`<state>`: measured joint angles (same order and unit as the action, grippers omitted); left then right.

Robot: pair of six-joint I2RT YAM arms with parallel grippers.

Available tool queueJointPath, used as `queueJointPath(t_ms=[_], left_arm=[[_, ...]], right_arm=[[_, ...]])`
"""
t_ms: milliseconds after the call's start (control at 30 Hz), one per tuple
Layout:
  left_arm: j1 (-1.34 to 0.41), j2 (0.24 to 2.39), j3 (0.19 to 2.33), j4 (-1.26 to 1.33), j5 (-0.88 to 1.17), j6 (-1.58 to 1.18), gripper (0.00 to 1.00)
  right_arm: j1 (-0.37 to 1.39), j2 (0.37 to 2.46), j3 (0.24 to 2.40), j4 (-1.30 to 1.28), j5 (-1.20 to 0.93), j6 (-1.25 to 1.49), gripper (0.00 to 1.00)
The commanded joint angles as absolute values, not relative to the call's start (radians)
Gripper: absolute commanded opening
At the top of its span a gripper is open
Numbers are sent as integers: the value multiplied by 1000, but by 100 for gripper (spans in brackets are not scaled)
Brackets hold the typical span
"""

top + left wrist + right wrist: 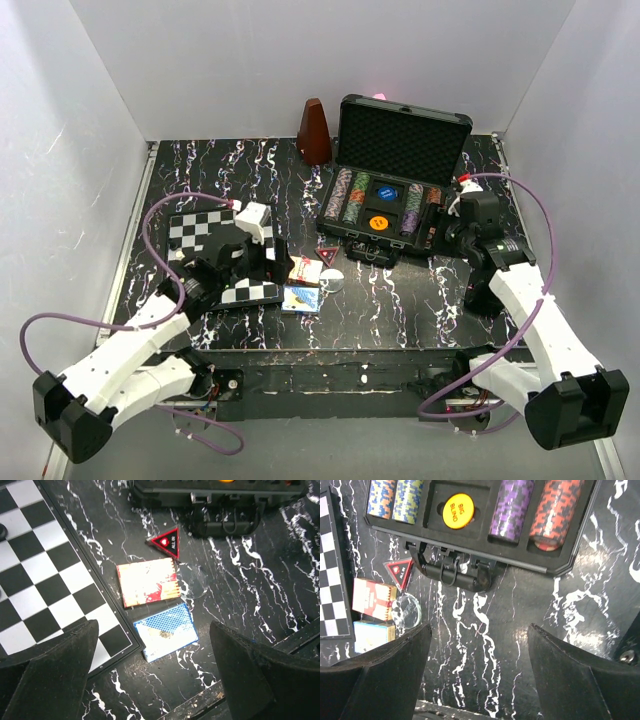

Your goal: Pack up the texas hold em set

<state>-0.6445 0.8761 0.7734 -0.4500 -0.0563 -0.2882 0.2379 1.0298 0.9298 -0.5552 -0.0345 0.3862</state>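
The black case [405, 140] stands open at the back right, with rows of striped chips [512, 507] and an orange "big blind" button [458, 511] inside. In front of it on the table lie a red card box [148, 582], a blue card box [165, 630], a red triangular "all in" button [167, 541] and a clear round disc [406, 611]. My left gripper [153, 625] is open and empty, hovering high over the chessboard's right edge, near the card boxes. My right gripper [479, 627] is open and empty high up by the case's right front corner.
The black-and-white chessboard [200, 235] lies at the left, its edge right beside the card boxes. A brown metronome [314, 132] stands behind the case's left side. White walls close in the table on three sides.
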Motion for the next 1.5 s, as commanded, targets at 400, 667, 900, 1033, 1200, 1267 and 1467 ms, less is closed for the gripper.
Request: queueJointPath(t_ms=[400, 667, 900, 1033, 1200, 1267, 1467], left_arm=[[-574, 1215, 1006, -462, 15, -204, 98], [-549, 1313, 985, -390, 41, -281, 98], [-575, 1466, 1008, -397, 31, -307, 98], [-583, 1540, 1031, -397, 22, -319, 98], [-610, 1632, 1075, -391, 26, -327, 98], [-633, 1661, 1092, -394, 14, -318, 98], [-675, 1701, 1094, -422, -75, -304, 98]], right_arm=[[652, 1161, 882, -580, 238, 684, 84], [821, 1420, 995, -509, 258, 802, 84], [822, 1392, 901, -377, 238, 905, 86], [819, 1298, 830, -361, 296, 920, 87], [821, 1213, 776, -356, 334, 923, 88], [821, 1197, 769, -360, 341, 922, 89], [819, 1177, 759, -364, 351, 908, 91]])
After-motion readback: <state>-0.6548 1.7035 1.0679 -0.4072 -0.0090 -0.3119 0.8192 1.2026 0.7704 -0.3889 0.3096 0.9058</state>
